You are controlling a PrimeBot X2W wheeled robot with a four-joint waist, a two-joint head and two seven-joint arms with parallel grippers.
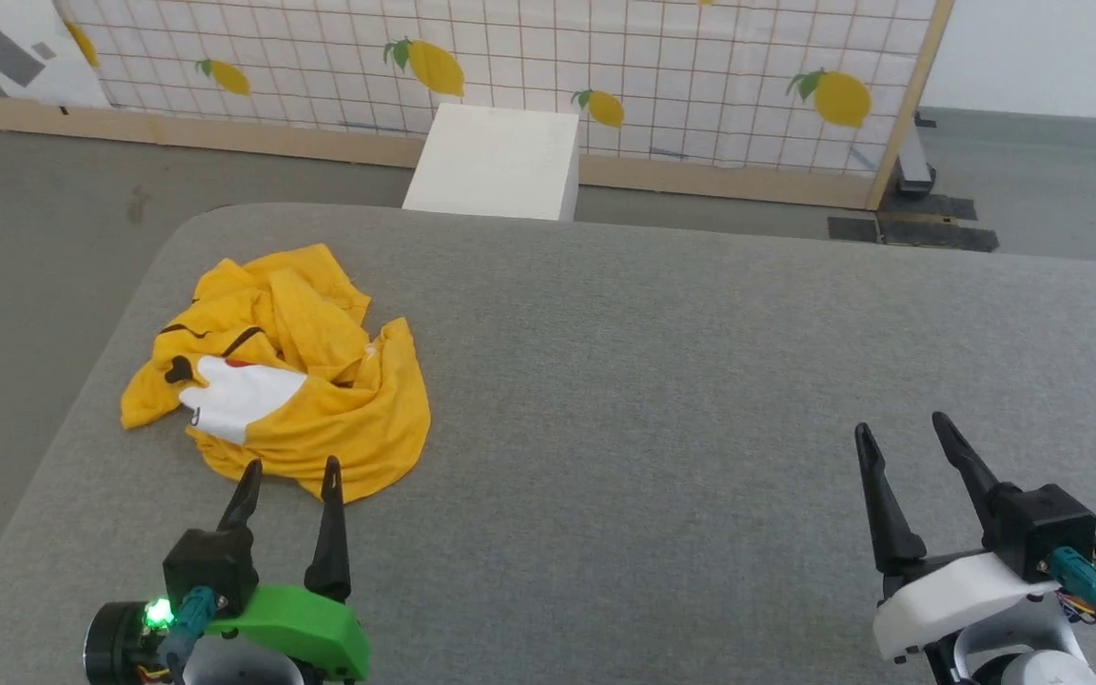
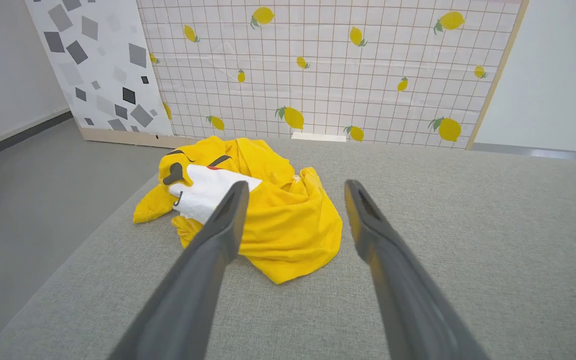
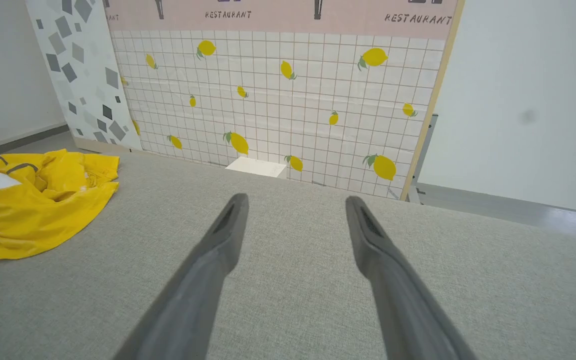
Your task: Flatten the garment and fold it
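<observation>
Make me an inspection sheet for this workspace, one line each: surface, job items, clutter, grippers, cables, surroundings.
Surface: grey fabric table, rounded corner at the far left.
Job's things: yellow T-shirt, crumpled in a heap on the robot's left side, not flattened or folded.
Clutter: nothing seen.
Grippers: left gripper open, empty, at the shirt's near edge, contact unclear; right gripper open, empty, over bare fabric.
Cables: left wrist connector and right wrist connector, teal, short leads; none on the table.
Surroundings: lemon-print panel, white box beyond the table, grey floor.
</observation>
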